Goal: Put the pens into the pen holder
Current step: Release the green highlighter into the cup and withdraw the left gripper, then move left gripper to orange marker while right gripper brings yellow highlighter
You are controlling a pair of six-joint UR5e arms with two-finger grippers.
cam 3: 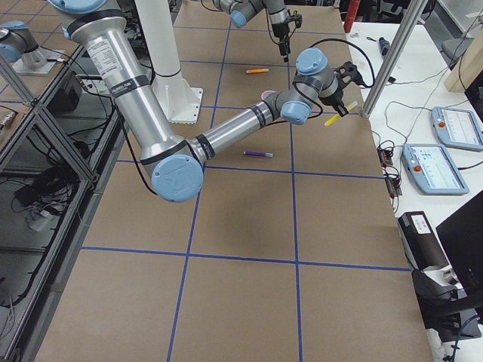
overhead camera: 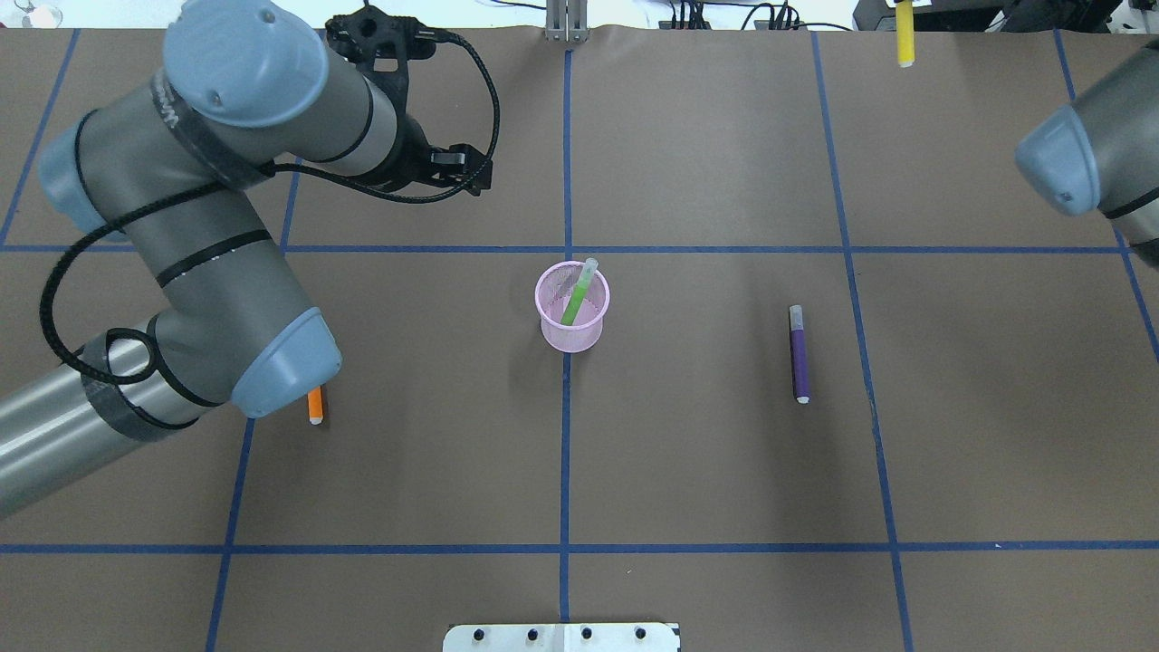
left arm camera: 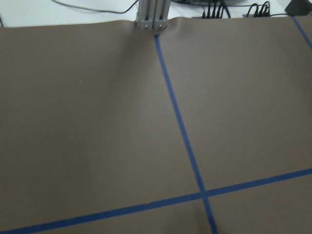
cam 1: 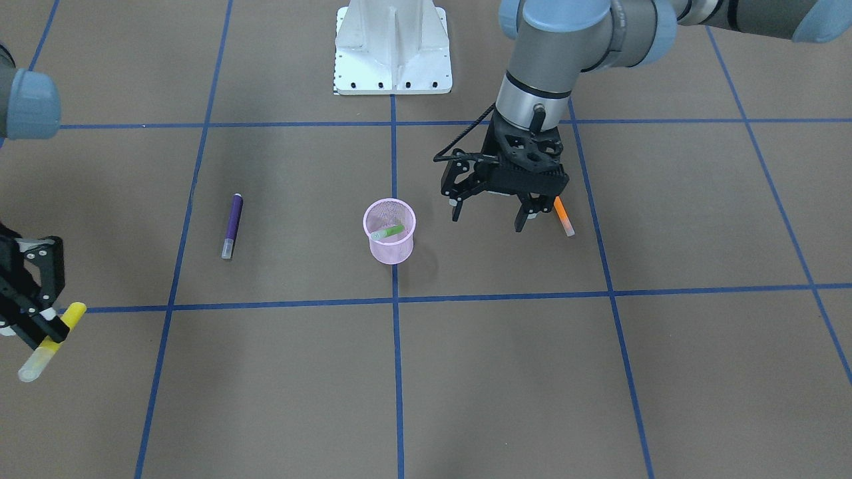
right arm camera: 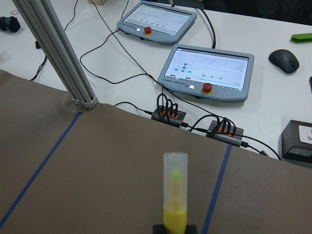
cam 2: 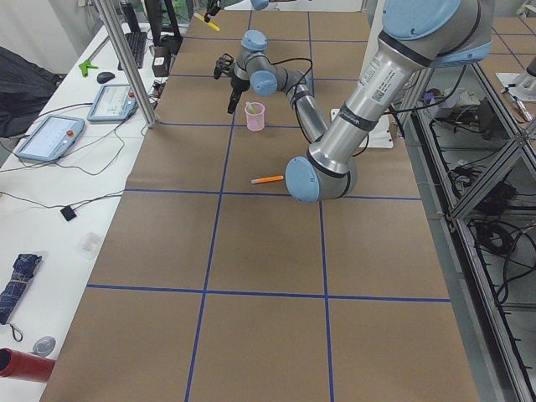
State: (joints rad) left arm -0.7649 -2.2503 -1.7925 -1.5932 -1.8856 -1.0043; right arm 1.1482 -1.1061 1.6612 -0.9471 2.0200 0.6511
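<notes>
Front-facing view showed the left gripper [cam 1: 489, 216] spread near the orange pen [cam 1: 564, 219]; descending off-centre could roll it away. The right gripper [cam 1: 53, 329] pinched a yellow pen [cam 1: 36, 359], which might slip.

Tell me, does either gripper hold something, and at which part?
The right gripper holds a yellow pen by its yellow barrel, the clear cap end free. The left gripper is open and empty.
</notes>
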